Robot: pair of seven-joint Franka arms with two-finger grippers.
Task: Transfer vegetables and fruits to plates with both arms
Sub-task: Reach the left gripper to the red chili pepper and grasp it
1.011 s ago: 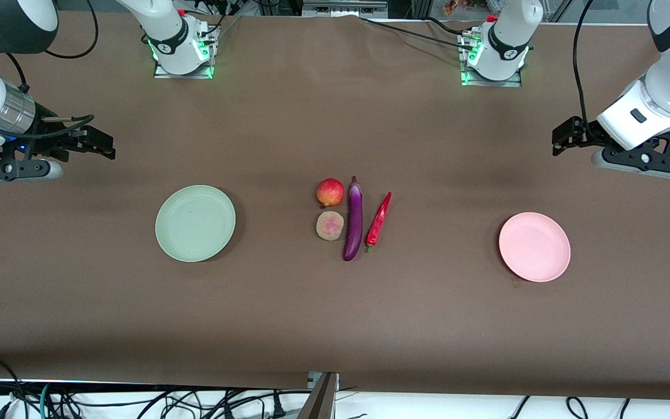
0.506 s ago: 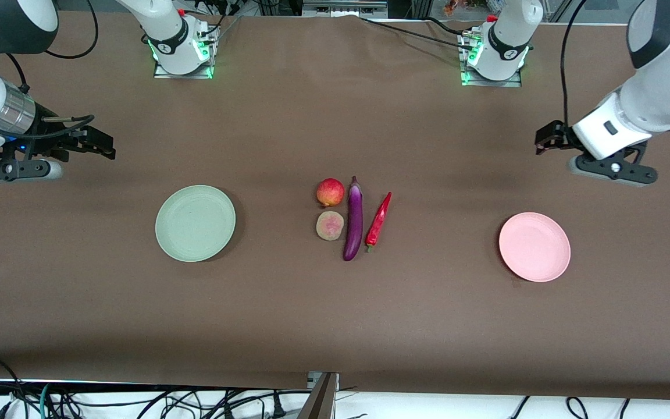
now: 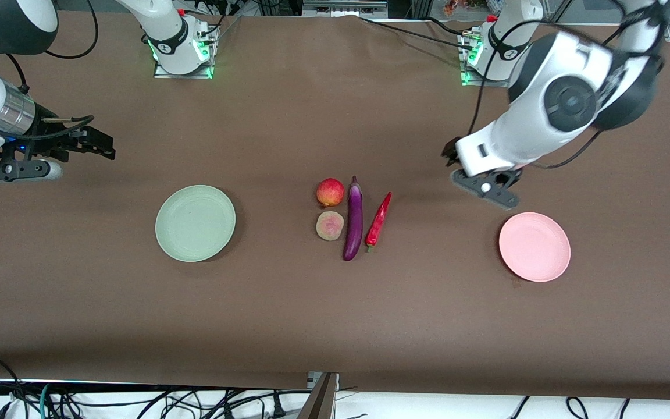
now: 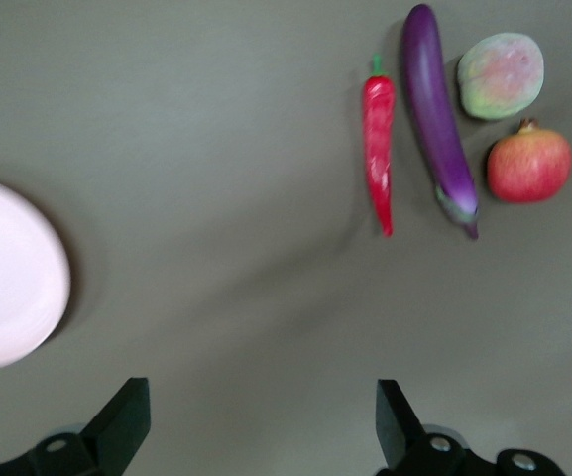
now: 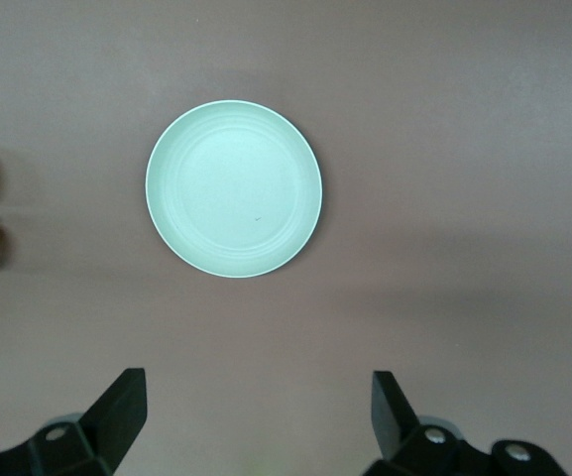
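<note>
In the middle of the table lie a red-yellow fruit (image 3: pixel 330 192), a tan fruit (image 3: pixel 330 226), a purple eggplant (image 3: pixel 353 220) and a red chili (image 3: pixel 378 220), side by side. The green plate (image 3: pixel 195 223) sits toward the right arm's end, the pink plate (image 3: pixel 534 247) toward the left arm's end. My left gripper (image 3: pixel 450 153) hangs open and empty over bare table between chili and pink plate. Its wrist view shows the chili (image 4: pixel 378 154), eggplant (image 4: pixel 437 119), both fruits and the pink plate (image 4: pixel 8 273). My right gripper (image 3: pixel 95 143) waits open, with the green plate (image 5: pixel 234 188) ahead of it.
The two arm bases (image 3: pixel 181 43) (image 3: pixel 495 55) stand at the table's edge farthest from the front camera. Cables (image 3: pixel 137 401) and a metal post (image 3: pixel 322 396) lie past the edge nearest that camera. Brown tabletop surrounds both plates.
The left arm has swung in from its end of the table toward the middle, bringing its open gripper closer to the chili, still high above the table. The right arm has not moved.
</note>
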